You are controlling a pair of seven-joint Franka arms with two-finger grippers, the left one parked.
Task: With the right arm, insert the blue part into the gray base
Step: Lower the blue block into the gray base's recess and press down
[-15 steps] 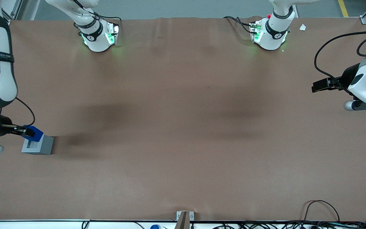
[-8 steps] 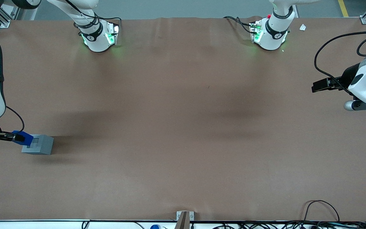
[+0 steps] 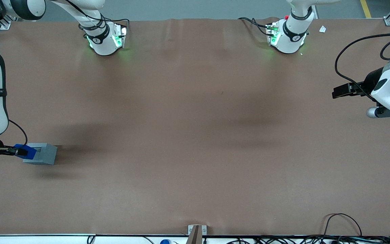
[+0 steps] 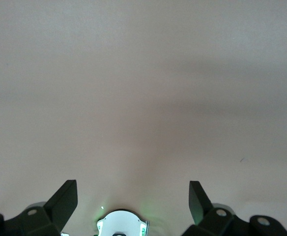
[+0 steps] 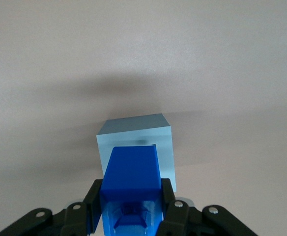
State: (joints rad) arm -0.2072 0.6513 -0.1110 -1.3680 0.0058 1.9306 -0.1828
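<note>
Clearly the gripper is clamped on the blue part, at the lower left of the front view, hanging over the base at the working arm's end of the table. By my judgement the pick is done, while lowering, seating and release remain. Farther on, the base shows a pale cube with its recess mostly hidden under the glossy blue block.

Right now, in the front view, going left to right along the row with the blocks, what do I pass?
The right arm's gripper, fingers shut on the blue part → the gray base → bare brown table toward the parked arm's end.
</note>
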